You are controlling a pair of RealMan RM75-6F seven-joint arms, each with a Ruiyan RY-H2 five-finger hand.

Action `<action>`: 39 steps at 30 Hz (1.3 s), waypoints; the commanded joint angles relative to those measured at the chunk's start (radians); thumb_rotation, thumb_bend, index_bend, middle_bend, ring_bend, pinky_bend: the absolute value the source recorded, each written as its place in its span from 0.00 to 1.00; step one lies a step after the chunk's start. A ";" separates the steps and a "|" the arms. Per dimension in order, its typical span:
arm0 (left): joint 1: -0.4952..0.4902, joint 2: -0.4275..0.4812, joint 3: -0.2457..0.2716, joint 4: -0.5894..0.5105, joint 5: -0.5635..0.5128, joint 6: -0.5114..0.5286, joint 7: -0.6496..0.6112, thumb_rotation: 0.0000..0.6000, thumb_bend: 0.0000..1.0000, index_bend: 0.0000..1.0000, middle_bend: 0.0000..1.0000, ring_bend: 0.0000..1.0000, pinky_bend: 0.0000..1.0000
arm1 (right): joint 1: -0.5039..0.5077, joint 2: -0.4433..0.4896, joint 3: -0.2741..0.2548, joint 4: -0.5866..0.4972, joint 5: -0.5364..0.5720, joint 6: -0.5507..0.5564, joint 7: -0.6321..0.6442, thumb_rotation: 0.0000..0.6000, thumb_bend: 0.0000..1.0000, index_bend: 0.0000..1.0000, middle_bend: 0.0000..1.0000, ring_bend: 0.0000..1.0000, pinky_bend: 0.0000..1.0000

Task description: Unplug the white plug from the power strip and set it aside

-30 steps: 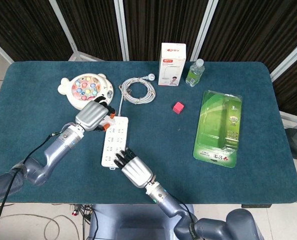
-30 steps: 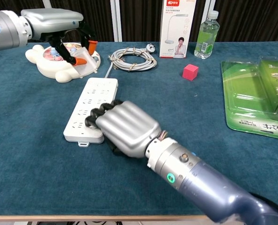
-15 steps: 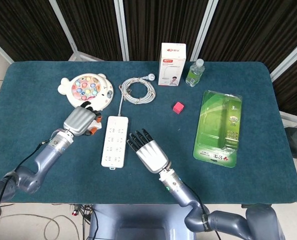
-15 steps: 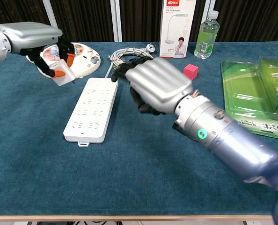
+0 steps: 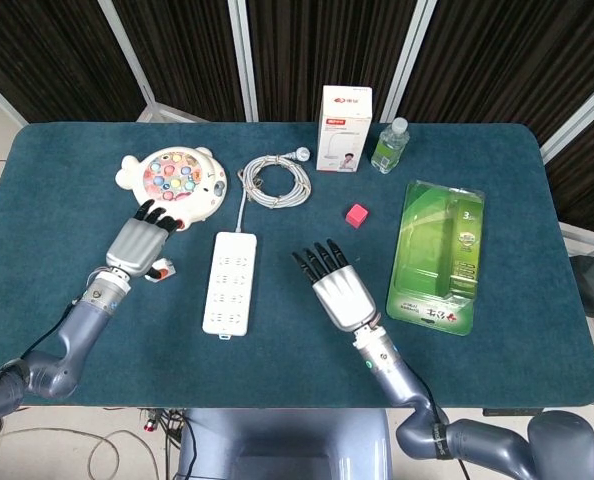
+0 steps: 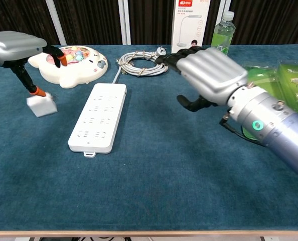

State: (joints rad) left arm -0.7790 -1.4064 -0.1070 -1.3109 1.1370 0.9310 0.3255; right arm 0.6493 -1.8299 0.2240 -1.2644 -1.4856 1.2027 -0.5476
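The white power strip [image 5: 229, 283] [image 6: 99, 116] lies flat with nothing plugged into its sockets. To its left, the white plug [image 5: 160, 270] [image 6: 41, 105] rests on the blue table. My left hand [image 5: 137, 240] [image 6: 17, 46] hovers just above it with its fingers stretched out, and an orange-tipped fingertip [image 6: 36, 91] is at the plug's top edge. To the right of the strip, my right hand [image 5: 335, 288] [image 6: 209, 75] is lifted off the table, fingers spread and holding nothing.
A fish-shaped toy [image 5: 172, 180] [image 6: 73, 63] sits behind the left hand. A coiled white cable [image 5: 274, 180] [image 6: 141, 64] runs into the strip's far end. At the back stand a lamp box [image 5: 345, 115] and a bottle [image 5: 389, 146]. A pink cube [image 5: 356, 215] and a green package [image 5: 437, 255] lie to the right.
My left hand carried the plug left and down to the table and opened its fingers. My right hand lifted off the strip's near end and swung to the right.
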 commanded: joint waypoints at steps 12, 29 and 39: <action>0.160 0.060 0.030 -0.200 0.000 0.204 0.000 1.00 0.05 0.07 0.09 0.02 0.00 | -0.148 0.216 -0.006 -0.066 0.084 0.090 0.124 1.00 0.39 0.00 0.02 0.00 0.02; 0.486 0.084 0.199 -0.217 0.207 0.579 -0.127 1.00 0.03 0.00 0.04 0.00 0.00 | -0.429 0.423 -0.166 -0.114 0.078 0.252 0.457 1.00 0.33 0.00 0.00 0.00 0.00; 0.585 0.129 0.216 -0.124 0.263 0.669 -0.229 1.00 0.02 0.00 0.03 0.00 0.00 | -0.500 0.452 -0.167 -0.016 0.063 0.328 0.594 1.00 0.33 0.00 0.00 0.00 0.00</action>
State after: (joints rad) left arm -0.2059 -1.2887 0.1116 -1.4485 1.3959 1.5919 0.1135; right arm 0.1577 -1.3857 0.0543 -1.2882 -1.4207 1.5256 0.0303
